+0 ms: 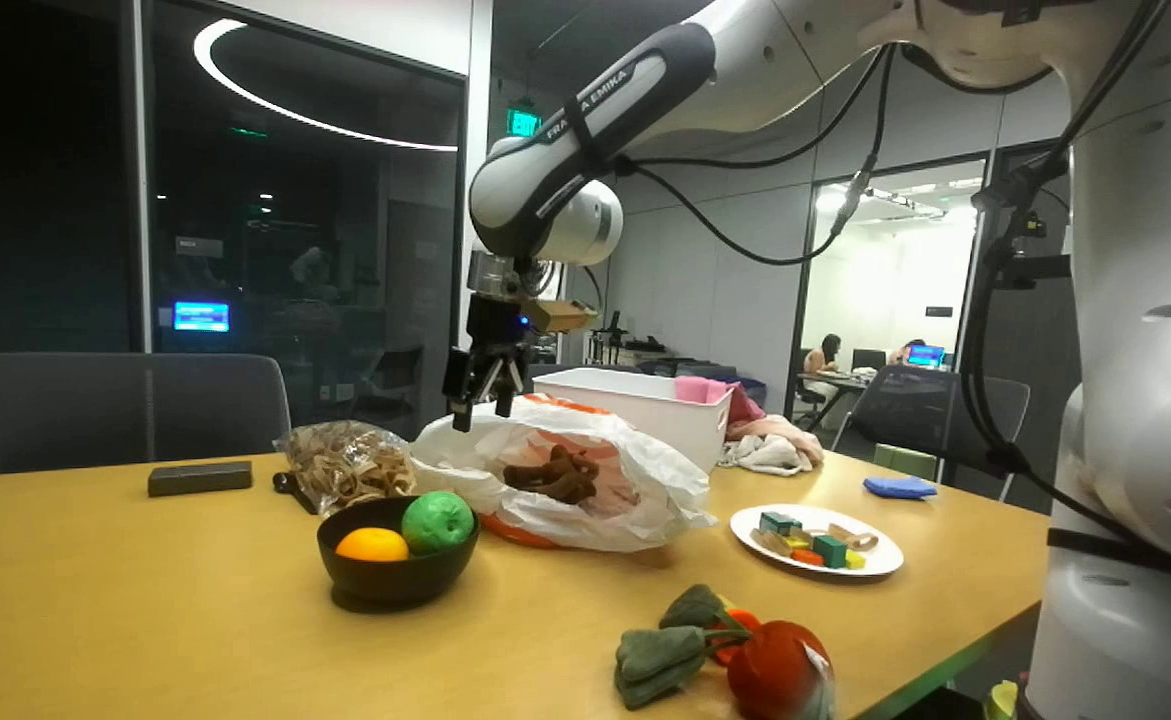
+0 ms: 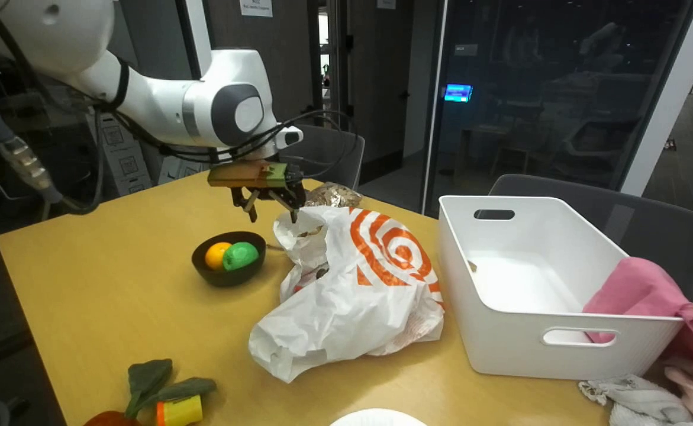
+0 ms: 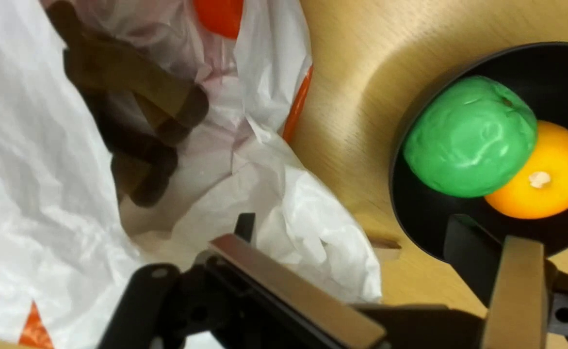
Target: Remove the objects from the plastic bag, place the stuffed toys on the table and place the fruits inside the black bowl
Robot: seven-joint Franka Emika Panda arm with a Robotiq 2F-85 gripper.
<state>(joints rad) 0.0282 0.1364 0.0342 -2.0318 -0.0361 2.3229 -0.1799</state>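
At the left, a clear pouch point(image 1: 340, 440) of tan strips point(image 1: 370, 478) lies behind the black bowl point(image 1: 395, 585), in which I see an orange fruit point(image 1: 372, 545) and a green fruit point(image 1: 438, 522) close together. Then the gripper point(image 1: 482, 416) has its fingers spread apart over the edge of the white plastic bag point(image 1: 460, 465) on the table point(image 1: 145, 600), and inside it lies a brown object point(image 1: 560, 480) with stubby limbs. Behind the bag stands the white bin point(image 1: 687, 425) with a pink cloth point(image 2: 642, 290) over its rim, and further right a white plate point(image 1: 883, 562) carries small coloured blocks point(image 1: 829, 550).
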